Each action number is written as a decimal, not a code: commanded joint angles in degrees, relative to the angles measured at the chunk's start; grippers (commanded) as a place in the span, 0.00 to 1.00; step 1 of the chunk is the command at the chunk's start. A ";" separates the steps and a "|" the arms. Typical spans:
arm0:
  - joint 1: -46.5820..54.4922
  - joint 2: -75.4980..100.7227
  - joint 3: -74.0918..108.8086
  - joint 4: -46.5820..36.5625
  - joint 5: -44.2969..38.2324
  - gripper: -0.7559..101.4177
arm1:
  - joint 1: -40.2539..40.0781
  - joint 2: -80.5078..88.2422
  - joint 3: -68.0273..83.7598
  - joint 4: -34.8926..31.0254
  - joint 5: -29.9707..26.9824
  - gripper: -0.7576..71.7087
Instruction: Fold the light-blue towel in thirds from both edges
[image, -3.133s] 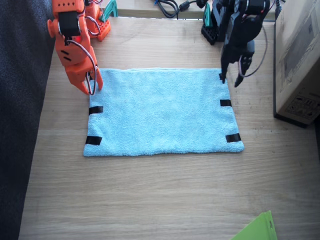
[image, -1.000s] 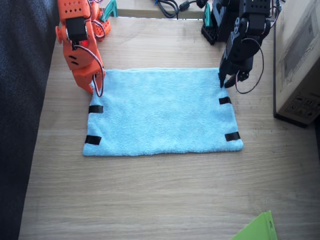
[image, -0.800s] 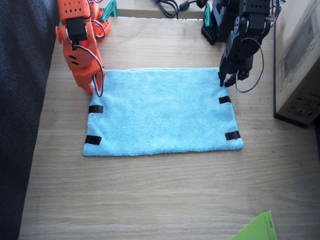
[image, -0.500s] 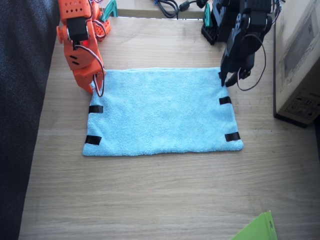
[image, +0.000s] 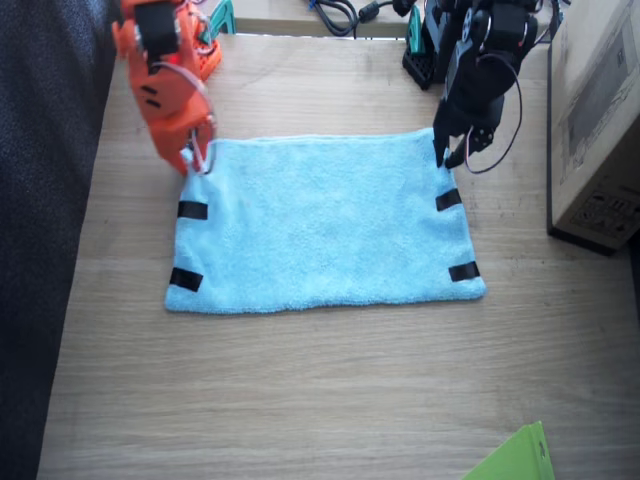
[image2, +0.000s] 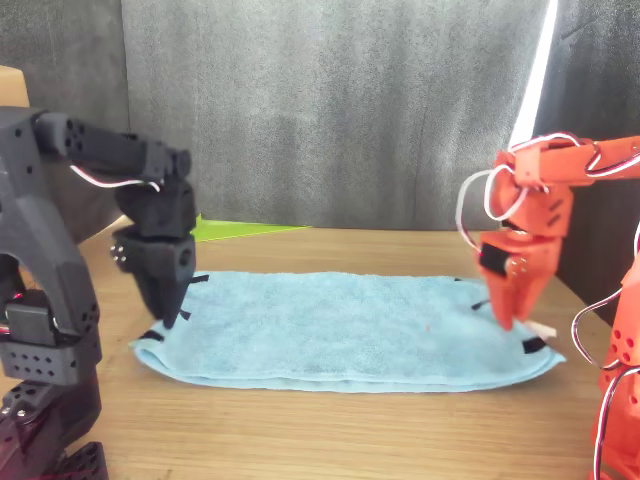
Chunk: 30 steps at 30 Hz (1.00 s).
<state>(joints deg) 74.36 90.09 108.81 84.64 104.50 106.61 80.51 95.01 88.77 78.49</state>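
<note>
Both far corners now lifted slightly: rectangular fluffy light-blue terry towel (image: 325, 222), long axis between arms, flat on wooden table (image: 300, 390); orange right gripper (image: 196, 160) and black left gripper (image: 448, 152) each pinching nearest corner.

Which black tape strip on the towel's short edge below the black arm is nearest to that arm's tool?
The upper strip on the towel, just below the left tool. The other visible strip on that edge lies near the towel's front corner, farther away.
</note>
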 joint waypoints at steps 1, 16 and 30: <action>-1.76 2.02 -4.48 2.37 -0.44 0.01 | 2.11 2.99 -1.76 1.67 0.79 0.01; -20.83 -9.40 -31.38 16.61 -1.93 0.01 | 3.34 1.93 -1.93 1.41 1.32 0.01; -30.76 -22.68 -51.42 23.47 -1.49 0.01 | 3.34 -0.09 -4.22 2.29 1.32 0.01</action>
<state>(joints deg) 43.68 67.76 63.02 105.73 101.60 108.72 79.63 92.90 90.18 78.75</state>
